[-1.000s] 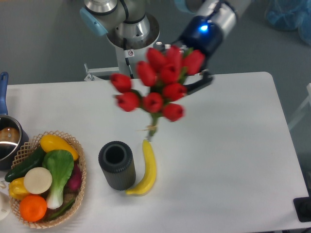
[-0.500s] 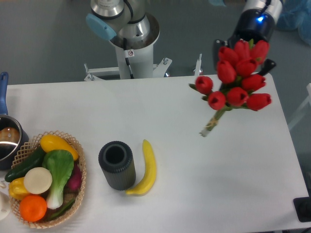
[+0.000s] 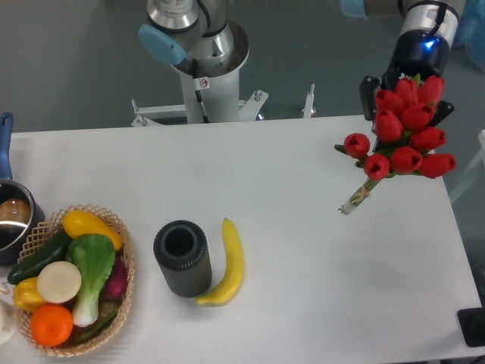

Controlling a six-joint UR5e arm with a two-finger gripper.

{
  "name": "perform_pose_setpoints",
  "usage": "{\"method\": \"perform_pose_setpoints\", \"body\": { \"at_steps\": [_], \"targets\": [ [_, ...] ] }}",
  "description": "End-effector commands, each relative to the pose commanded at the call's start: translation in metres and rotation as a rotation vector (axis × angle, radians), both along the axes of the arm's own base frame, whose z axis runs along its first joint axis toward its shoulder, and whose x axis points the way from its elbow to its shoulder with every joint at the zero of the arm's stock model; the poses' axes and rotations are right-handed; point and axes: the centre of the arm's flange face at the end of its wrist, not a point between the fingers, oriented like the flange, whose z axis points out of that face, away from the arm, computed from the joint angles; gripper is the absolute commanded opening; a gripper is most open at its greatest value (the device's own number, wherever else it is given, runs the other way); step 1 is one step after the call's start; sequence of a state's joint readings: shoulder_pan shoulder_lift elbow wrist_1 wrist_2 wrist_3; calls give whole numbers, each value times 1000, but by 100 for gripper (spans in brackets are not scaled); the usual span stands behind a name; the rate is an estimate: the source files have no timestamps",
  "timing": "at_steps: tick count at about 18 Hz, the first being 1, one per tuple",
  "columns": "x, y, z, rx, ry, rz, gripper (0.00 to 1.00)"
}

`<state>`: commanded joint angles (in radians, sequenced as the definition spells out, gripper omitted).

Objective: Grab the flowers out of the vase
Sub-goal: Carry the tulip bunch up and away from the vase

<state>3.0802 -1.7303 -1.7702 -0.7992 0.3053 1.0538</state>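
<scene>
While aloft, smooth red flowers (image 3: 403,135)

Over the far right corner of the white table (image 3: 303,250), the silver-and-black arm reaches down, blue wrist light glowing; its black two-finger gripper (image 3: 405,102) is clamped on the red tulip bunch (image 3: 405,136), held aloft.

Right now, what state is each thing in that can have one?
flowers: out of the vase, held in the air over the table's right side, stems pointing down-left
gripper: shut on the flowers
vase: upright, empty
banana: lying beside the vase
basket: full of produce
</scene>
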Motion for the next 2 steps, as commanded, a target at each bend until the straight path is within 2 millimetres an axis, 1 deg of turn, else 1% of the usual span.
{"method": "perform_pose_setpoints", "body": {
  "at_steps": [2],
  "targets": [
    [0, 1, 1, 0, 3, -1, 33]
  ]
}}
